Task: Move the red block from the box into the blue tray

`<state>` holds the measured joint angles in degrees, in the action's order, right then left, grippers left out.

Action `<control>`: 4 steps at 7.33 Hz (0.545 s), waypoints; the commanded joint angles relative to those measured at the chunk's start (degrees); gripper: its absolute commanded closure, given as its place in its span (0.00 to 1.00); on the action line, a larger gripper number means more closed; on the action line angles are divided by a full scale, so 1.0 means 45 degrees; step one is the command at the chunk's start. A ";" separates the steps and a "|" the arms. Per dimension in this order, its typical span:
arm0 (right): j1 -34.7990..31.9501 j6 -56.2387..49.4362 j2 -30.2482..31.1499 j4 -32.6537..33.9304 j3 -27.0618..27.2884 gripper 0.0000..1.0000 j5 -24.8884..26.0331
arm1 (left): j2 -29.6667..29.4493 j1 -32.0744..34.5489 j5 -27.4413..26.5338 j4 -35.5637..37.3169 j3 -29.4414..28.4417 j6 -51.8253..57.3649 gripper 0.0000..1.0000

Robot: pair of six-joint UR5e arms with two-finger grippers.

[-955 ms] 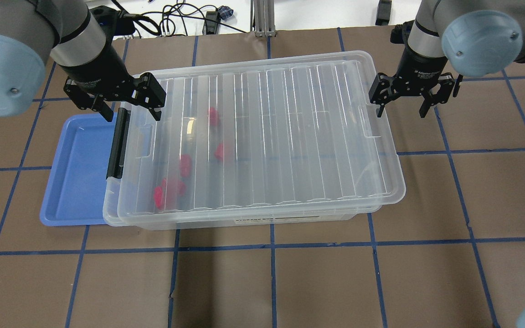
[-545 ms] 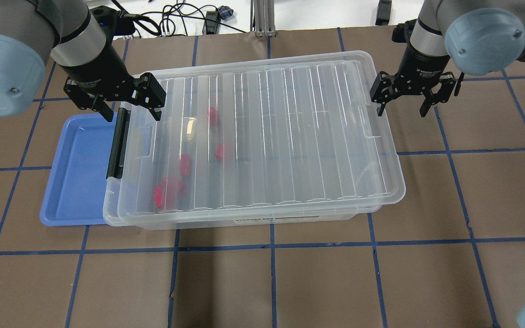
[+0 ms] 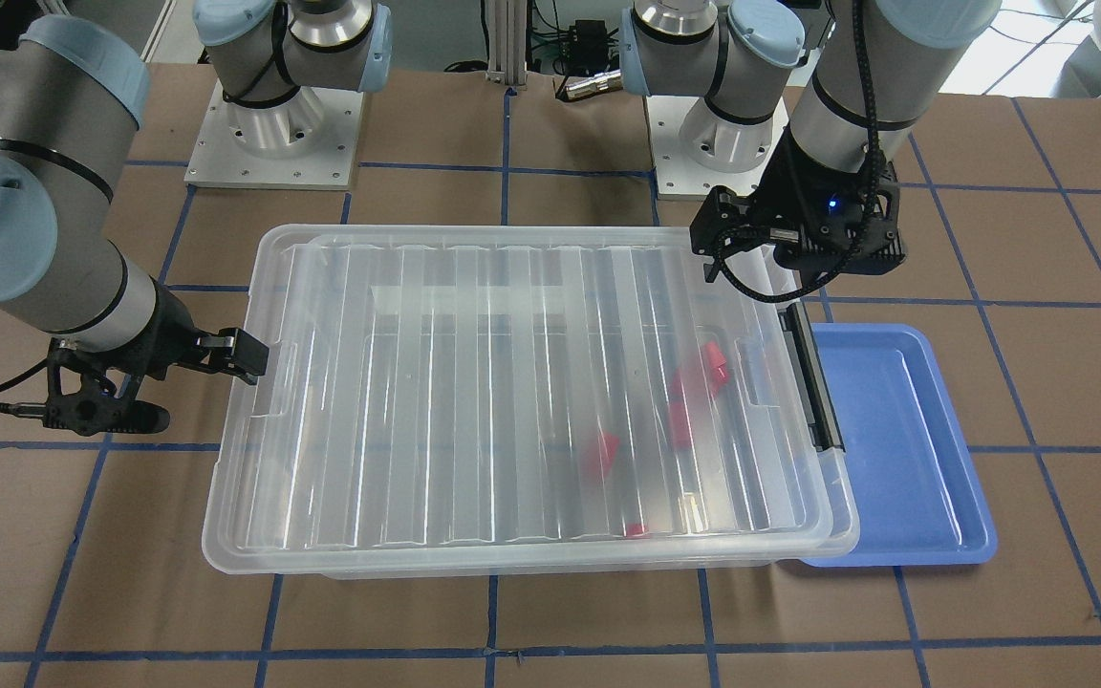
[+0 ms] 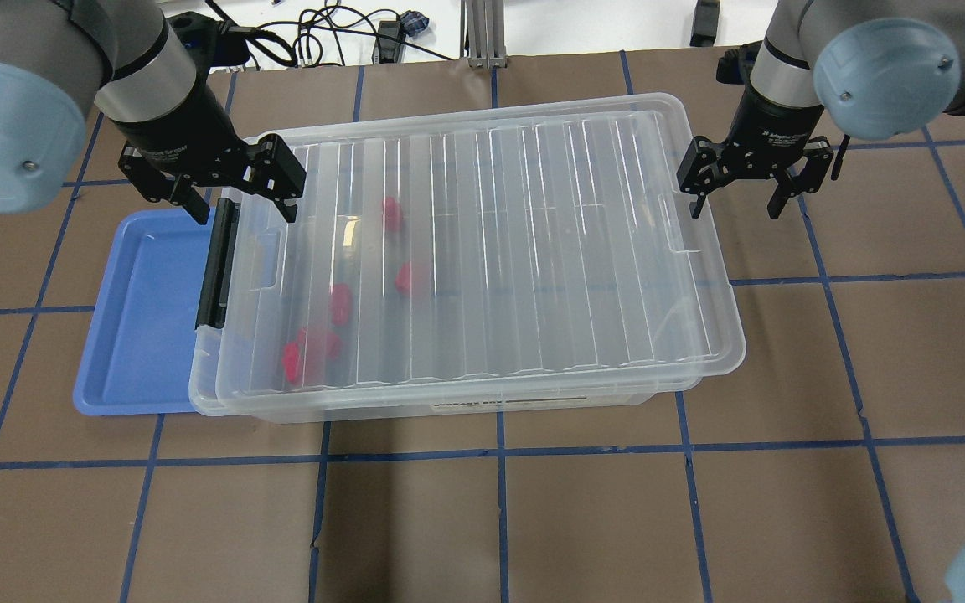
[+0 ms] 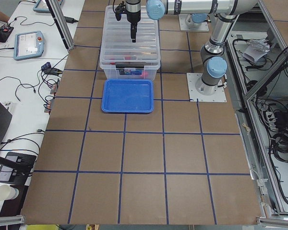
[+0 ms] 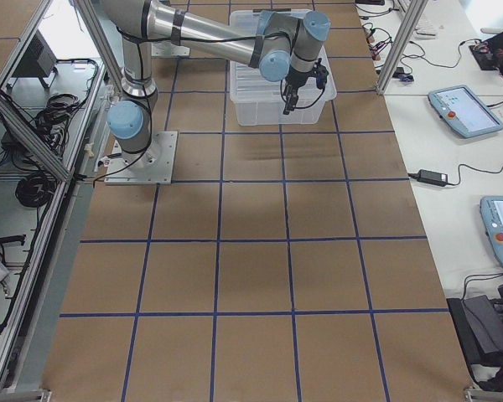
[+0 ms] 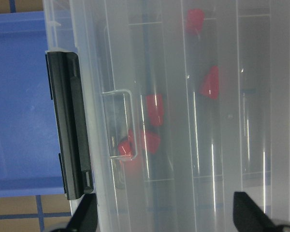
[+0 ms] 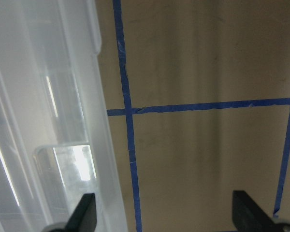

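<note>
Overhead: the clear box [image 4: 466, 409] sits on the desk [image 4: 616, 519] with its ribbed lid [image 4: 549, 251] on. The blue tray [image 4: 139, 318] lies against its 9 o'clock end, beside the black latch bar [image 4: 216, 264]. Red blocks [image 4: 405, 278] lie inside the box, toward 8 o'clock, showing through the lid. My left pincer [image 4: 244, 208] hangs wide open and empty over the box's 10 o'clock corner, unmoved from a second ago. My right pincer [image 4: 735, 208], also wide and empty, holds still at the box's 2 o'clock end.

Front-facing: the lid is flat on the box, and the blocks are at the tray end.

Left wrist: latch bar and tray at 9 o'clock, blocks under the lid.

Right wrist: the box rim is at 9 o'clock and taped desk fills the rest.
</note>
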<state>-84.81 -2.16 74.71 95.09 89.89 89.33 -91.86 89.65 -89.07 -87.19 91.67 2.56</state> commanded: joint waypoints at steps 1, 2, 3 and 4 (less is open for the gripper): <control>0.0019 -0.0028 -0.0020 0.0022 0.0004 0.00 -0.0240 | 0.0002 0.0000 -0.0030 0.0000 -0.0019 -0.0004 0.00; 0.0019 -0.0028 -0.0020 0.0042 0.0043 0.00 -0.0222 | 0.0002 0.0000 -0.0108 0.0000 -0.0213 -0.0023 0.00; 0.0019 -0.0047 -0.0040 0.0080 0.0062 0.00 -0.0145 | 0.0021 0.0000 -0.0128 0.0000 -0.0234 -0.0023 0.00; 0.0019 -0.0067 -0.0059 0.0119 0.0063 0.00 -0.0066 | 0.0002 0.0000 -0.0148 0.0000 -0.0234 -0.0023 0.00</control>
<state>-84.74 -2.36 74.53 95.42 90.12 88.66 -91.82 89.65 -89.59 -87.19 90.75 2.47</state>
